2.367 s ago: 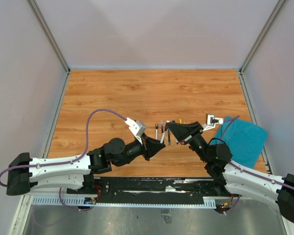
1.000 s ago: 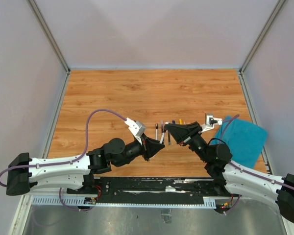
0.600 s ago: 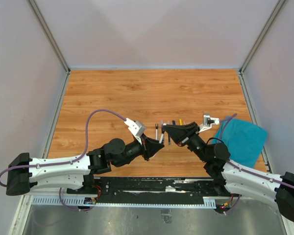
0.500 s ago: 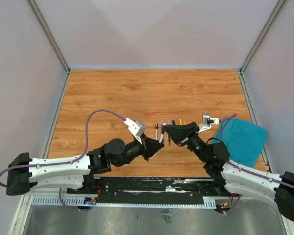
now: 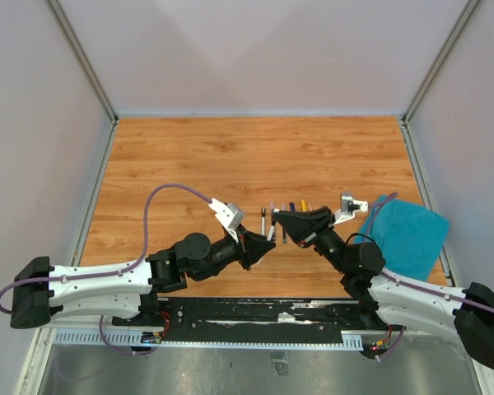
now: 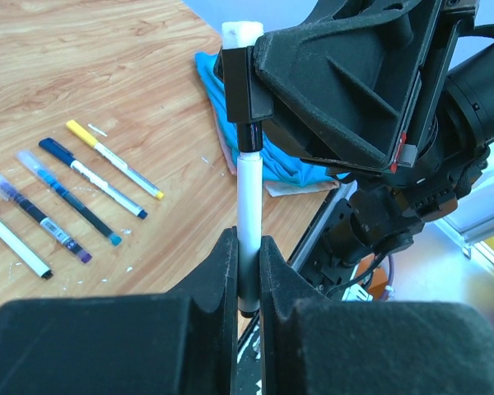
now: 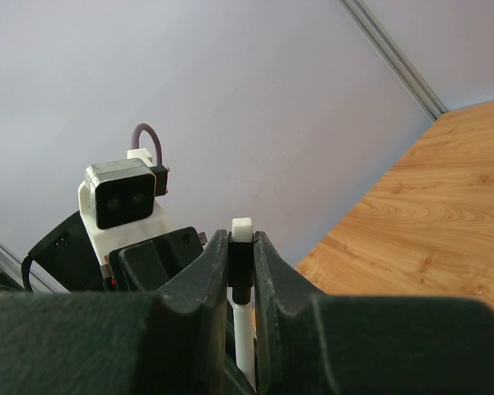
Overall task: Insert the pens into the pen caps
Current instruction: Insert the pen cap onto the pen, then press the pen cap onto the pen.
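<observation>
Right tool (image 5: 280, 218) nearer left tool (image 5: 269, 239); pens (image 6: 90, 178) beyond.

Bright, even overhead light.
Faint soft shadows on the wooden table (image 5: 230, 156); wrist views blur along their bottom edges.

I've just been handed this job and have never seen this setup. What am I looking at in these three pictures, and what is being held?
A left arm and a right arm sit at the near edge of a wooden table. The overhead picture looks down on both. The other two come from a camera on each wrist. The left gripper is shut on a white pen. The right gripper is shut on a black cap with a white end, lined up on the pen's tip. I cannot tell whether it is fully seated. Five more pens lie side by side on the table, near a teal cloth.
</observation>
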Controlling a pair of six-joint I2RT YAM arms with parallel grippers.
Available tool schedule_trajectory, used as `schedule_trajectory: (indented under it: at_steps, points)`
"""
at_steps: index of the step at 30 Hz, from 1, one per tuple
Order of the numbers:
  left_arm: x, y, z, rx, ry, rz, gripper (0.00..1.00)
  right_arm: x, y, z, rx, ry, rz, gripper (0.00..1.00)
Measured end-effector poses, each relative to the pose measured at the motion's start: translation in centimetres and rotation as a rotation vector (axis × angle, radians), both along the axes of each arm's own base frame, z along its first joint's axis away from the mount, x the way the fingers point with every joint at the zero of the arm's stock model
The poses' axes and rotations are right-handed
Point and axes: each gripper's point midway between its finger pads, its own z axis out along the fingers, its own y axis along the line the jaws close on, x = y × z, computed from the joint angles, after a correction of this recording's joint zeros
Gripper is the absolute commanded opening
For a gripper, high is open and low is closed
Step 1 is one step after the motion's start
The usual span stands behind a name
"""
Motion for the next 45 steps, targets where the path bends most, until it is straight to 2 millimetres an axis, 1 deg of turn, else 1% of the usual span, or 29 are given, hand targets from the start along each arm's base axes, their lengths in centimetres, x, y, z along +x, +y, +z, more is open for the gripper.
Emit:
schedule_trajectory:
  at_steps: [3,11,17,22,25,28,30,32,36,39,41,43,45]
  points:
    - [0.1,0.0,0.0,0.0,0.001,0.004,0.0,-0.1,0.1,0.0,0.003,-0.008,0.009,0.08]
    - [0.2,0.0,0.3,-0.005,-0.003,0.013,0.0,-0.4,0.2,0.2,0.009,-0.023,0.024,0.26]
    - [0.5,0.0,2.5,-0.058,-0.024,0.027,0.01,-0.9,0.3,-0.2,-0.015,-0.025,0.044,0.49]
    - [0.5,0.4,3.6,-0.091,-0.033,0.033,0.0,-1.3,-0.6,0.3,-0.032,-0.048,0.022,0.59]
    - [0.5,0.7,4.1,-0.103,-0.036,0.04,0.0,-1.6,-1.7,0.9,-0.045,-0.077,-0.014,0.62]
    - [0.5,1.1,4.4,-0.111,-0.038,0.049,0.0,-1.6,-2.6,0.5,-0.116,-0.073,-0.06,0.65]
    - [0.5,1.3,4.4,-0.108,-0.038,0.051,0.01,-1.4,-3.3,0.7,-0.19,-0.07,-0.096,0.67]
    - [0.5,1.4,4.2,-0.098,-0.036,0.052,0.0,-1.3,-4.1,1.6,-0.258,-0.072,-0.132,0.69]
    - [0.5,1.5,3.4,-0.066,-0.03,0.052,0.01,-1.3,-5.5,4.4,-0.389,-0.09,-0.186,0.73]
    - [0.5,1.5,3.2,-0.058,-0.028,0.051,0.01,-0.9,-5.4,5.9,-0.501,-0.089,-0.192,0.72]
    - [0.5,1.5,3.2,-0.055,-0.029,0.049,0.0,-0.5,-4.7,6.5,-0.575,-0.079,-0.178,0.7]
    - [0.4,1.4,3.2,-0.054,-0.03,0.047,0.0,-0.2,-3.7,6.3,-0.648,-0.066,-0.143,0.69]
    - [0.4,1.4,3.2,-0.054,-0.03,0.045,0.01,-0.1,-2.5,5.6,-0.702,-0.054,-0.091,0.69]
